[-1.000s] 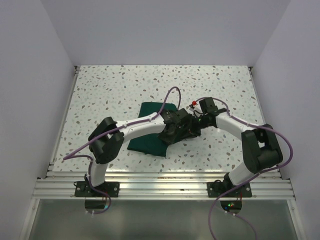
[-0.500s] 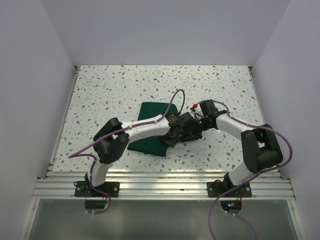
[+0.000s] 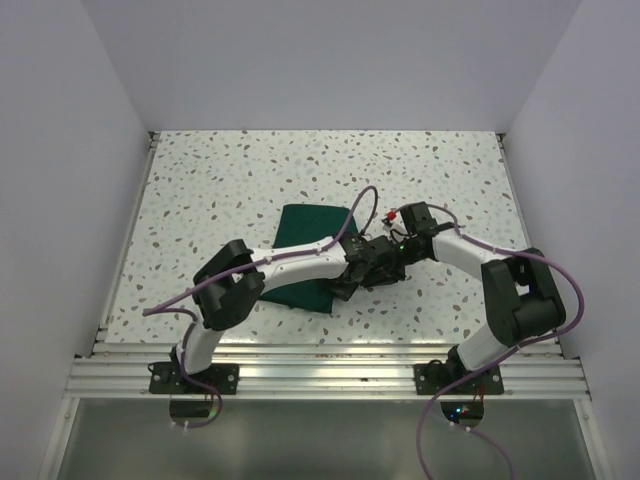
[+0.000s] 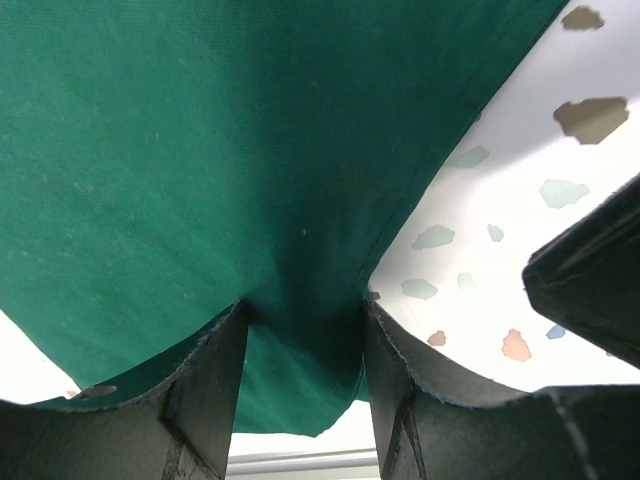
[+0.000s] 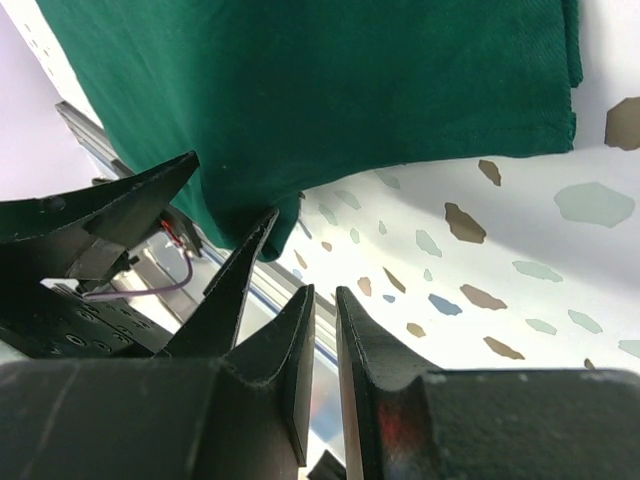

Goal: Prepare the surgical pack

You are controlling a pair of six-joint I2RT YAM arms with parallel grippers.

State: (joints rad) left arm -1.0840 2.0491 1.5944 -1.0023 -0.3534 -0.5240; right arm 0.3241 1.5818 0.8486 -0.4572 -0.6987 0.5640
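The left claw (image 4: 300,325) stands with its fingers (image 4: 200,395) parted and a corner of the surgical pack (image 4: 250,150) filling the gap between them. The cloth meets both inner faces, but I cannot tell whether it is pinched or merely lying there. From that corner the dark green cloth widens away from the claw, with soft folds running up from the fingers. One hemmed edge runs off to the claw's right over the speckled tabletop (image 4: 480,240).

Seen from above, this claw sits at the pack's near right corner. The pack is a folded, four-sided bundle lying on the tabletop, a little longer than it is wide. Its long axis runs from the claw's end toward the far side of the tabletop and is slightly tilted: the near end leans to the left arm's side and the far end to the right. The left arm's white forearm crosses over the near half of the pack to reach the claw.

The right claw (image 5: 323,295) is close beside the left claw, on its right. Its fingers are drawn together to a thin slit with nothing between them. It is over bare tabletop, apart from the cloth. The black body of the left claw lies between it and the pack's nearest corner. Past that corner are a metal rail (image 5: 90,125) and a purple cable (image 5: 150,288).
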